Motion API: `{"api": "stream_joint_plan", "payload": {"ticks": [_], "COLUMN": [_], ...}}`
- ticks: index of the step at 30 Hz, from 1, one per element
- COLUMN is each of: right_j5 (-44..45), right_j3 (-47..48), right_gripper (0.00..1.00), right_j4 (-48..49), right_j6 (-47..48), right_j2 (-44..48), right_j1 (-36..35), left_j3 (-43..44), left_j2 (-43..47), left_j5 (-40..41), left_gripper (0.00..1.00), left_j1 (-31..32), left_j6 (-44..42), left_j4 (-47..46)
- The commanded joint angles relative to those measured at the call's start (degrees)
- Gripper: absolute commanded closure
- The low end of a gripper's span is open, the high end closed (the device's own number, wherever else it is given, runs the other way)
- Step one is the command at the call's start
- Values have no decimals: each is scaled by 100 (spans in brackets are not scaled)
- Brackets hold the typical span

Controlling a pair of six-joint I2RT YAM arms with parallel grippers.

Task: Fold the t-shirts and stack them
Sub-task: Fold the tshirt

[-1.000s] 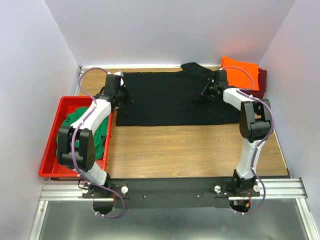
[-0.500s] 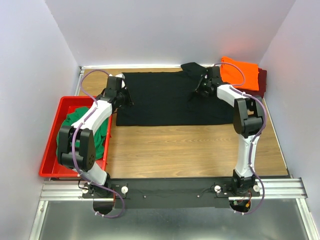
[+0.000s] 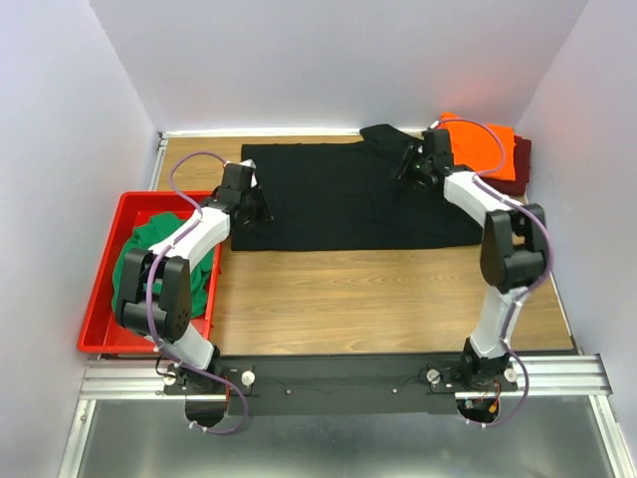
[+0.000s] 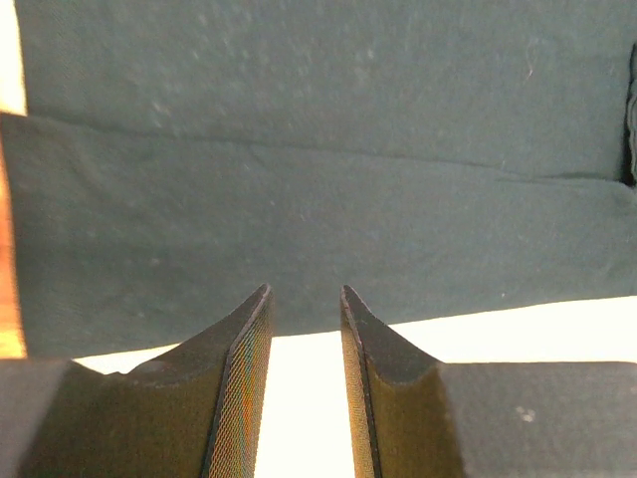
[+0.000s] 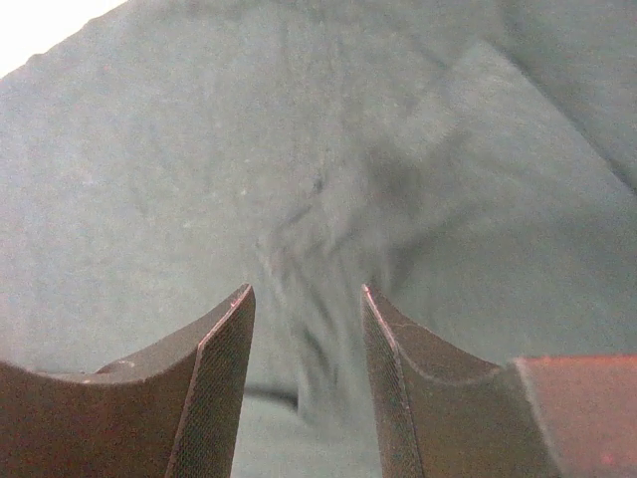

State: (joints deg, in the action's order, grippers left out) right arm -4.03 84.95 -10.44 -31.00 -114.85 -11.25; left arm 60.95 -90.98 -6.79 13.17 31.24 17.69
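Red plastic forms the one container in view: a tray point(image 3: 95, 299) standing off the left edge of the black t-shirt point(image 3: 338, 199). We find the green t-shirt point(image 3: 149, 259) heaped inside it, unfolded and rumpled, reaching the tray wall nearest the black t-shirt. The black t-shirt itself lies spread flat on the wooden table point(image 3: 378, 289), with one sleeve jutting from its far right corner. Just off that same corner the orange t-shirt point(image 3: 483, 144) lies folded on top of the maroon t-shirt point(image 3: 520, 164), of which only a strip shows on the side away from the black t-shirt. We note the left gripper point(image 4: 304, 291) at the black t-shirt's left edge, its fingers spread with nothing between them; the wrist view shows a long crease across the cloth ahead of the tips. The right gripper point(image 5: 304, 289) sits over the black t-shirt's far right part, near the sleeve, its fingers likewise spread above wrinkled cloth and pinching nothing. Its fingertips do not touch the cloth.
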Motion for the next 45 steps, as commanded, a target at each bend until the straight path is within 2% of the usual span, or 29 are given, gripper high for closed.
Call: {"api": "stream_joint_plan", "payload": {"ticks": [1,7,17,23,35,45], "right_j5": [763,1563,1704,1897,1432,940], "right_j3": [-925,-2060,-2579,-3185,-4820,-5708], "right_gripper": [47,47,48,48,48,48], "right_j4": [-143,-160,-152,-143,-204,-863], "right_j6": [-133,-371,-1074,-1505,-1742,-1900], "right_j2": [1130,1869,1211,1456,3028,4812], "right_j1": [-9,17,254,324,650,668], "left_j3": [-153,-294,-847,-997,-1937,-2772], "left_j2": [10,-341,-859,-720,264,1879], "left_j5": [344,898,1320,1636,1487,1417], "left_gripper": [60,60,60,60,60,60], "left_j1": [151,195,239,292,546,924], "left_j6": [434,1058,1657,1788,2219,2790], "left_j4": [-257,-556,-1040,-733,-451,163]}}
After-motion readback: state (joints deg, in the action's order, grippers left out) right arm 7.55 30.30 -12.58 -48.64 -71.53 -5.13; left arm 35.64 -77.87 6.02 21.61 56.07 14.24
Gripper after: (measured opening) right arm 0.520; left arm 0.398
